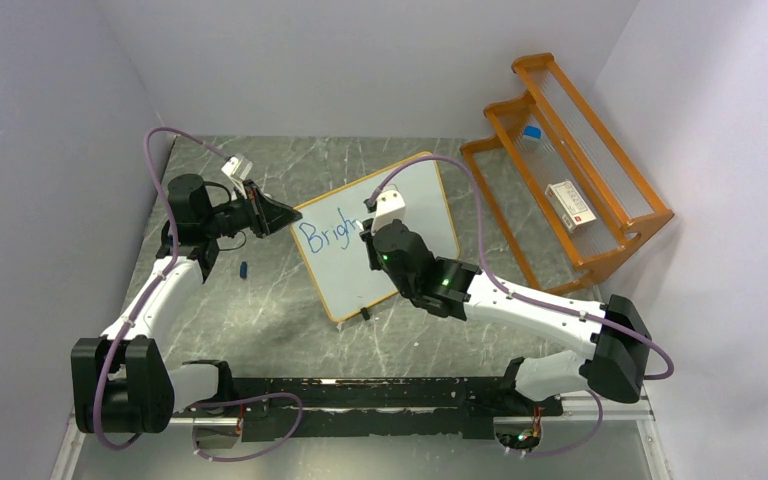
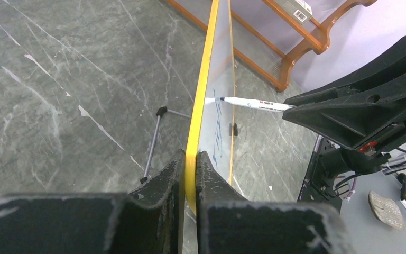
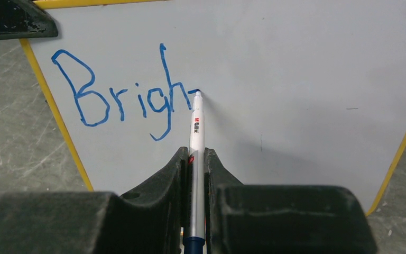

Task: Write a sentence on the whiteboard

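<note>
The whiteboard [image 1: 415, 215] stands tilted on the table, with an orange frame and black feet. Blue lettering "Brigh" [image 3: 121, 98] [image 1: 323, 233] is on it, with a short stroke starting after the h. My left gripper [image 2: 190, 159] [image 1: 290, 217] is shut on the board's frame [image 2: 200, 114] at its upper left corner. My right gripper [image 3: 195, 156] [image 1: 368, 235] is shut on a white marker [image 3: 195, 132] whose tip touches the board just right of the "h". The marker also shows in the left wrist view [image 2: 256, 104].
An orange wooden rack [image 1: 570, 170] stands at the right rear, holding a small box [image 1: 569, 204] and a blue-capped item [image 1: 531, 132]. A small blue cap [image 1: 243, 269] lies on the table left of the board. A wire stand leg [image 2: 153, 143] props the board behind.
</note>
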You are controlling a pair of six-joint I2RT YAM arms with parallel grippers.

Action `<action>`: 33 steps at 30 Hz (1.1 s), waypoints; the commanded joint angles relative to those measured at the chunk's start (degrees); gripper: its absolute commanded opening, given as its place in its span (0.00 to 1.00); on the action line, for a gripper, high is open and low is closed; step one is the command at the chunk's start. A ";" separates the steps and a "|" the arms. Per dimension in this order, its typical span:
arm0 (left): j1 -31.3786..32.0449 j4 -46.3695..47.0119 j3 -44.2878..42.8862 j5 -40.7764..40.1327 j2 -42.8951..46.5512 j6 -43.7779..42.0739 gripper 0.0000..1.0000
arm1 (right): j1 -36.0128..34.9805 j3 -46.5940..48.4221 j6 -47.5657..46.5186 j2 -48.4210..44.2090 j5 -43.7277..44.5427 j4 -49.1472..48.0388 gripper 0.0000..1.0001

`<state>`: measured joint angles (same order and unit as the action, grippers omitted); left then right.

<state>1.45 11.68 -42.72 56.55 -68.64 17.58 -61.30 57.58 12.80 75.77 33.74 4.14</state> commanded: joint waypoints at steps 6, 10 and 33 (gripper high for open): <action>1.36 -6.72 1.10 -1.90 -1.92 -3.43 0.05 | 1.25 0.00 0.50 -0.46 2.65 -0.18 0.00; 1.37 -6.76 1.06 -1.88 -1.88 -3.41 0.05 | 1.32 -0.36 0.96 -0.97 3.51 -0.32 0.00; 1.36 -7.03 0.97 -2.06 -2.02 -3.67 0.05 | 1.41 0.89 -1.10 -1.20 -1.08 -2.25 0.00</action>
<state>1.45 11.64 -42.74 56.60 -68.64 17.54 -60.20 57.47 12.53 74.02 32.10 3.92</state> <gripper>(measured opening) 0.113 0.155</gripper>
